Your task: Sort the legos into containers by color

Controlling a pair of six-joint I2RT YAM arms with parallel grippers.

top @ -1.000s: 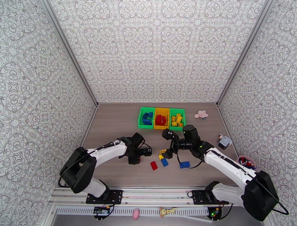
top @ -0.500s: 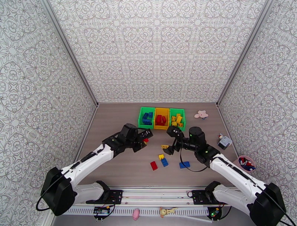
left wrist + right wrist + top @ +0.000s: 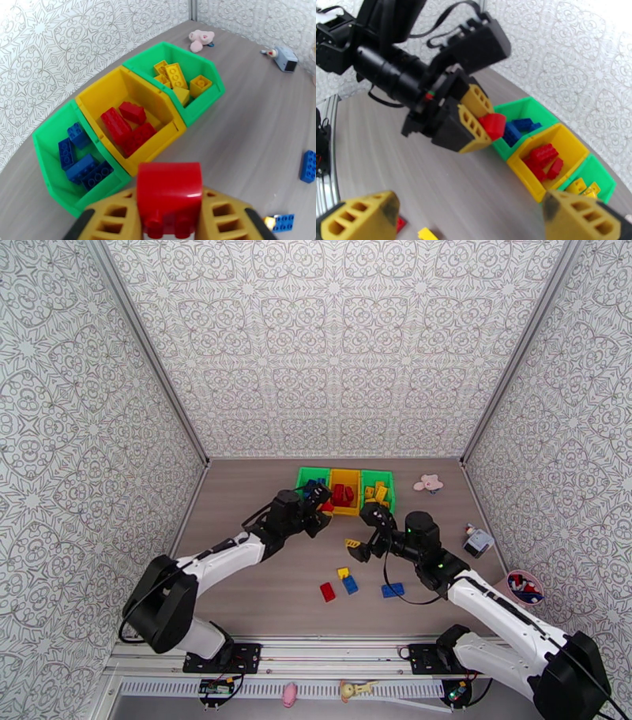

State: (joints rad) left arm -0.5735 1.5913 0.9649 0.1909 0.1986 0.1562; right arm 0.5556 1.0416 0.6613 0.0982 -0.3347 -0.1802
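Since a second ago the left gripper (image 3: 319, 499) has been travelling from mid-table up to the bins, and it is now clamping a red lego (image 3: 170, 192) between its yellow fingers (image 3: 221, 215), hovering near the front edge where the green bin of blue bricks (image 3: 47, 158) is meeting the yellow bin of red bricks (image 3: 98, 92). The second green bin (image 3: 215, 85) is holding yellow bricks. The right gripper (image 3: 365, 532) is hanging with its jaws spread wide and nothing between them, above the grey-brown wood-grain table (image 3: 237, 556). Loose red (image 3: 327, 592), yellow (image 3: 343, 573) and blue (image 3: 393, 590) bricks are lying nearer the arms. Patterned white walls (image 3: 332, 343) are enclosing the table.
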